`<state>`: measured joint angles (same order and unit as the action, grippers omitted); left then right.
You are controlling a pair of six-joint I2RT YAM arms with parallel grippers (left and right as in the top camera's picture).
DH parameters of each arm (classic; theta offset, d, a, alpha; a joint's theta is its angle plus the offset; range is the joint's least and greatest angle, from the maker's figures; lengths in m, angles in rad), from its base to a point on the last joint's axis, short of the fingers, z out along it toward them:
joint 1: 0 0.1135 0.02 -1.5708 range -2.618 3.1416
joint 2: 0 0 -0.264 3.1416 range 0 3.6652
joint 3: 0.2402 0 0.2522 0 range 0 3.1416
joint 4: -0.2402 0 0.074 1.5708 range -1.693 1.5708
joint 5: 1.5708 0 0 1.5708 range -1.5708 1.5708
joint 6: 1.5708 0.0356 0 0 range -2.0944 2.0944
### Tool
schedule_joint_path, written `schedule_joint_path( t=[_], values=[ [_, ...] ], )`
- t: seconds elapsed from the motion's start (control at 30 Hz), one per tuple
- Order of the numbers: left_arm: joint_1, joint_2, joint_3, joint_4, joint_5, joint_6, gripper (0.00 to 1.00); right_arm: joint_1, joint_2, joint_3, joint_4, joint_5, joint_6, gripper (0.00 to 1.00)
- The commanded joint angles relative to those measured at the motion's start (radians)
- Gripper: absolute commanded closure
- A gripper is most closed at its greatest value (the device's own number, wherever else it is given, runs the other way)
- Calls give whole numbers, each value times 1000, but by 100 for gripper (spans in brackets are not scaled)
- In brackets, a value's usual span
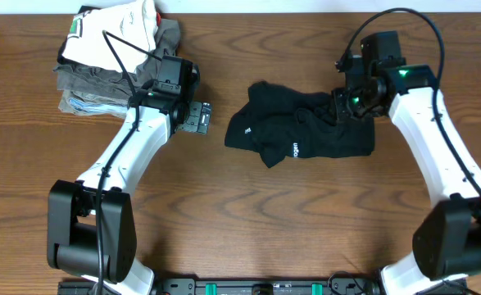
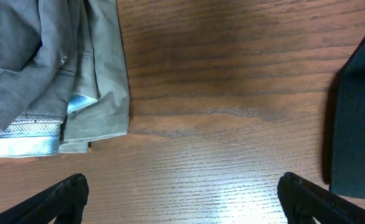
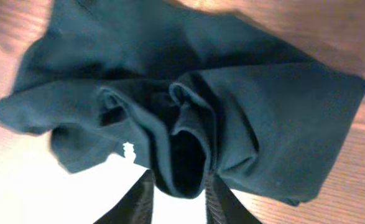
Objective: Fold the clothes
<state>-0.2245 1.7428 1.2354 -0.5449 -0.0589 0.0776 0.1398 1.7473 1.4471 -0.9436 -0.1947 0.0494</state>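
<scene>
The black garment (image 1: 306, 127) lies crumpled on the table right of centre, with small white lettering near its front edge. My right gripper (image 1: 340, 105) is at its upper right edge, partly open and empty above the fabric. In the right wrist view the dark cloth (image 3: 244, 112) fills the frame and its folds lie below the empty fingers (image 3: 179, 190). My left gripper (image 1: 197, 117) is open and empty, left of the garment. In the left wrist view its fingertips (image 2: 182, 199) are wide apart over bare wood, with the garment's edge (image 2: 359, 124) at the right.
A stack of folded garments (image 1: 113, 57), white on top, then grey-olive and light blue, stands at the back left. It also shows in the left wrist view (image 2: 51, 74). A black cable runs over the stack. Brown wood table (image 1: 248, 221).
</scene>
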Motion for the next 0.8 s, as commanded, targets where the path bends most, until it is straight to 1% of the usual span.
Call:
schedule_joint_path(
  t=[0.0, 0.13, 0.2, 0.27, 0.4, 0.6, 0.77],
  values=[
    [-1, -11, 6, 1, -1, -11, 2, 2, 49, -72, 38, 35, 26, 79],
    [-1, -11, 6, 2, -1, -11, 2, 5, 67, -143, 103, 23, 49, 78],
    [-1, -11, 6, 8, -1, -12, 2, 21, 69, -173, 138, -28, 48, 78],
    [-1, -11, 6, 13, -1, -12, 2, 51, 69, -200, 176, -70, 48, 77],
    [-1, -11, 6, 16, -1, -12, 2, 122, 71, -227, 228, -71, 63, 75],
    [-1, -11, 6, 15, -1, -12, 2, 169, 69, -221, 282, -100, 61, 71],
    [-1, -11, 6, 16, -1, -12, 2, 155, 36, -175, 296, -120, 50, 64]
  ],
)
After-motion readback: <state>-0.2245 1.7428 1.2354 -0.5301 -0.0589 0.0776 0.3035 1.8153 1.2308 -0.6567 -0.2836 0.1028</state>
